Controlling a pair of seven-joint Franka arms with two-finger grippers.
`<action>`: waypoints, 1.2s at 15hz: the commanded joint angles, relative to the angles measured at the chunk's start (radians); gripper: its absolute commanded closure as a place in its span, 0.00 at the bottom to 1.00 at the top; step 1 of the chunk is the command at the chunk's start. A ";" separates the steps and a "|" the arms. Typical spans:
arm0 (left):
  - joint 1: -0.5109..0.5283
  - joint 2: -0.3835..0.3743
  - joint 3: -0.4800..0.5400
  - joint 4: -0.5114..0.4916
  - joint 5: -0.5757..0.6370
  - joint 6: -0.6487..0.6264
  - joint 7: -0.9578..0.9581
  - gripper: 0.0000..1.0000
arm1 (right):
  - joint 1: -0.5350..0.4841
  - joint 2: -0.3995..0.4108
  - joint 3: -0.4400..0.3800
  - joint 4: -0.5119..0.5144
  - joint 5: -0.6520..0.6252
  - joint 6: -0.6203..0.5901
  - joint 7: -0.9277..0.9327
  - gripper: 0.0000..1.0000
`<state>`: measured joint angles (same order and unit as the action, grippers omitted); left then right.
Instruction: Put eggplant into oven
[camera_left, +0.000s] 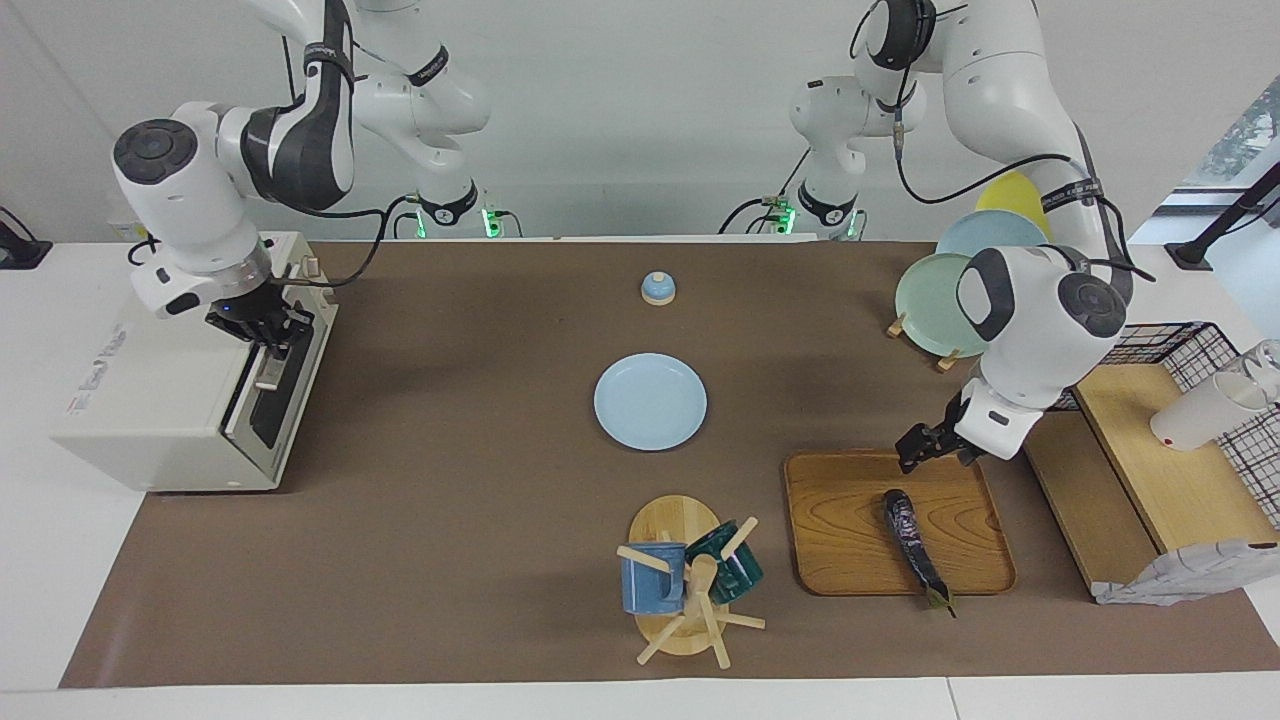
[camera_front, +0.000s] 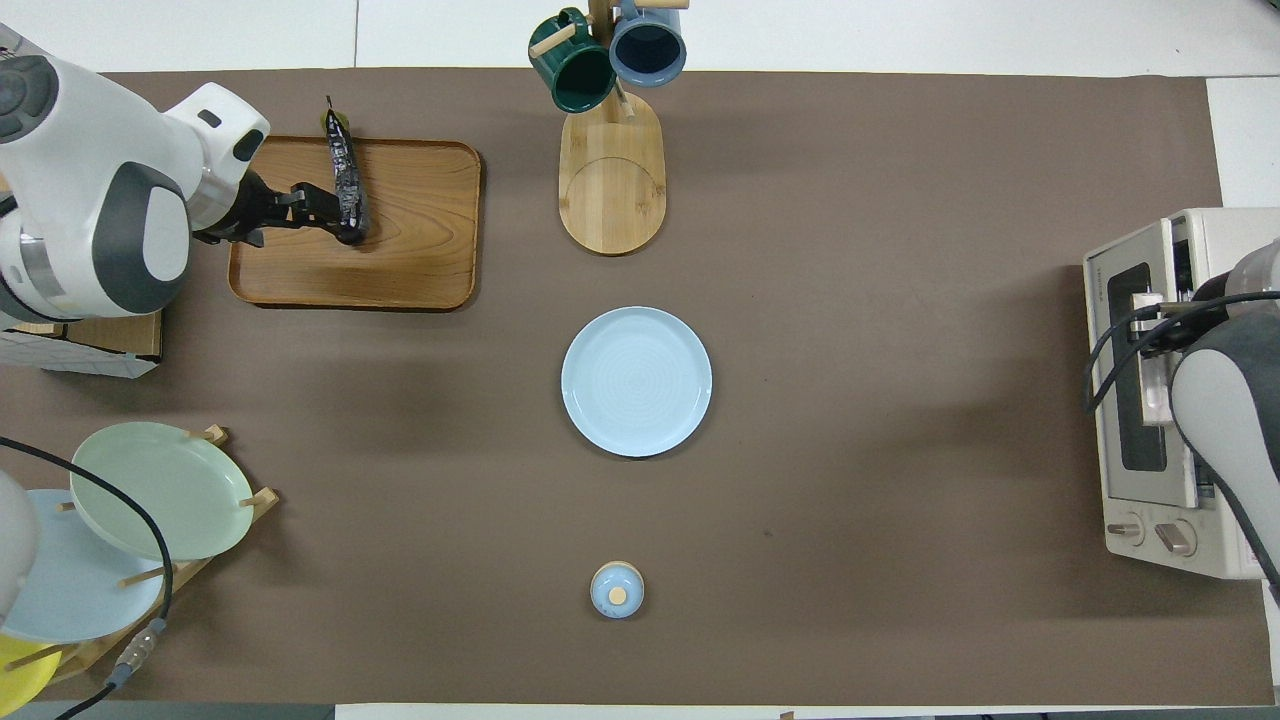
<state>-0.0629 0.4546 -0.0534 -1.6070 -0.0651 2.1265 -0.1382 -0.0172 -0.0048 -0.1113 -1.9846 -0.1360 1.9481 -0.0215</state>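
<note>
Brown-matted surface (camera_left: 480, 520): eggplant (camera_left: 912, 545) lies on the wooden tray (camera_left: 840, 530) near the left-arm end, my left claw (camera_left: 925, 450) spread wide over it to grab, right claw (camera_left: 268, 330) clamped on the oven (camera_left: 150, 400) door handle to open it.

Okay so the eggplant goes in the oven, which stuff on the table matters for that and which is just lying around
Belongs to the job:
eggplant
wooden tray under it
oven
left gripper over the tray
right gripper at the oven door handle

Just lying about:
blue plate
mug tree
plate rack
small lid
wire shelf
</note>
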 joint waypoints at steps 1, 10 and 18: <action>-0.038 0.056 0.012 0.035 -0.004 0.074 -0.061 0.00 | 0.043 0.022 -0.001 -0.049 0.033 0.089 0.054 1.00; -0.074 0.088 0.013 -0.039 0.040 0.193 -0.075 0.00 | 0.094 0.124 0.001 -0.169 0.084 0.374 0.095 1.00; -0.066 0.088 0.013 -0.057 0.090 0.214 -0.060 0.63 | 0.102 0.183 0.001 -0.166 0.153 0.397 0.098 1.00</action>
<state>-0.1254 0.5515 -0.0481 -1.6446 -0.0021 2.3170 -0.1951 0.1034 0.1740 -0.0932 -2.1530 0.0271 2.3316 0.0791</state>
